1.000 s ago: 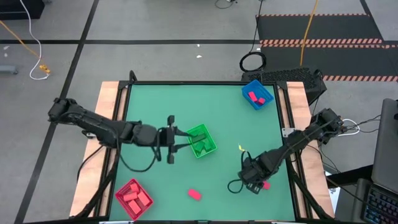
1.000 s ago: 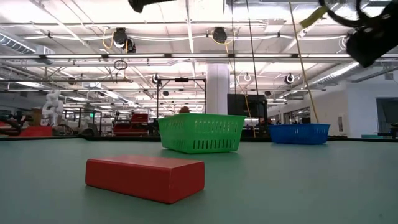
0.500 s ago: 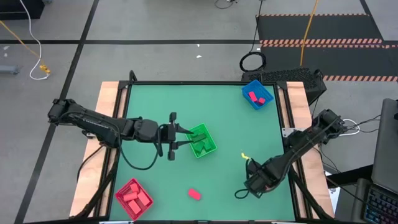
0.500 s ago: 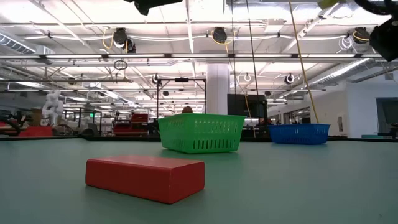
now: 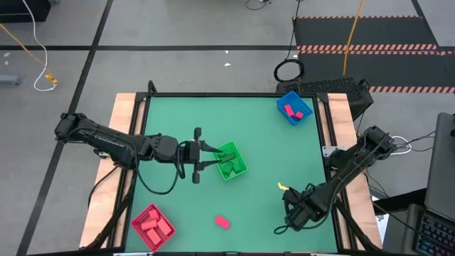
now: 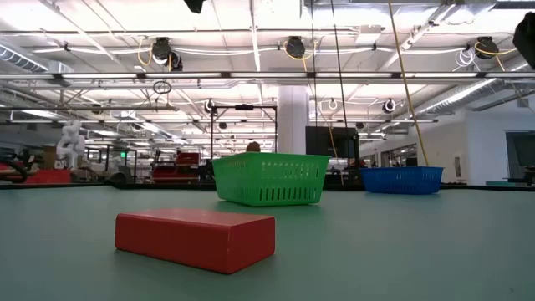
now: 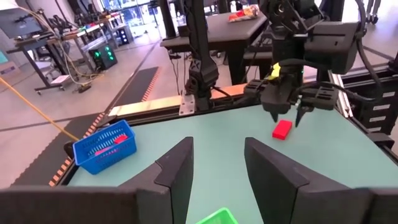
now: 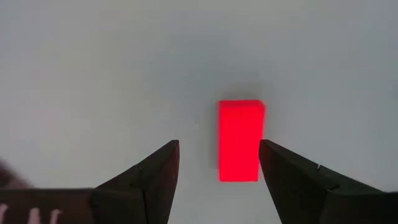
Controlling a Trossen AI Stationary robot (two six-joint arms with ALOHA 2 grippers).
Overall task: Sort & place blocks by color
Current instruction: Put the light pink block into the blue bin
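Observation:
My right gripper (image 8: 219, 148) is open and points down near the table's near-right corner (image 5: 298, 213). A red block (image 8: 241, 140) lies flat on the table below it, between the fingers and nearer one of them, untouched. The left wrist view shows this block (image 7: 282, 129) under that gripper; in the high view the arm hides it. Another red block (image 5: 222, 222) (image 6: 196, 238) lies near the near edge. My left gripper (image 5: 207, 157) (image 7: 217, 152) is open and empty, level, at the left rim of the green bin (image 5: 229, 161), which holds dark green blocks.
A red bin (image 5: 152, 226) with red blocks sits at the near-left corner. A blue bin (image 5: 293, 108) with red blocks sits at the far-right corner. The low view shows the green bin (image 6: 272, 178) and the blue bin (image 6: 401, 179) behind the red block.
My right gripper has moved toward the table's near edge and a little to the right, ending above the red block that earlier lay beside it. In the low view it has slid out of the picture's top right. The blocks and bins have stayed put.

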